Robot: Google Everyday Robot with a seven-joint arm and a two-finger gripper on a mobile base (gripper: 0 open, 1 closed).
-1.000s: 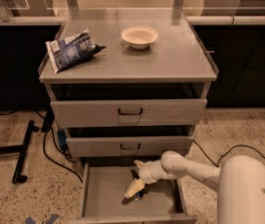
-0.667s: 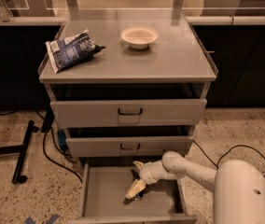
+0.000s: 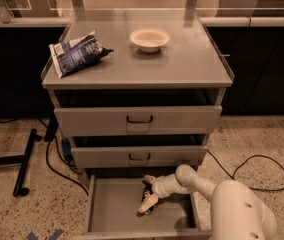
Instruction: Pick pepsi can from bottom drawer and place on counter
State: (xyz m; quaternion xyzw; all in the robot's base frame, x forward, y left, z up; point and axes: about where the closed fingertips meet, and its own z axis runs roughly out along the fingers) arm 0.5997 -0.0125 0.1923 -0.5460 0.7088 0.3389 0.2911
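Note:
The bottom drawer (image 3: 113, 211) is pulled out, showing its plain grey floor. My white arm reaches in from the right, and my gripper (image 3: 148, 191) is low inside the drawer, near its middle. A small dark object, the pepsi can (image 3: 144, 195), lies on the drawer floor right at the gripper and is partly covered by it. The counter (image 3: 182, 64) is the flat grey cabinet top above.
A blue-and-white chip bag (image 3: 76, 52) lies on the counter's left side and a pale bowl (image 3: 149, 38) stands at its back middle. The two upper drawers (image 3: 138, 119) are nearly closed. Black cables (image 3: 57, 164) and a dark stand base (image 3: 24, 161) lie on the floor at left.
The gripper has moved lower in the drawer toward the can, with only a slight shift sideways. Nothing else has moved.

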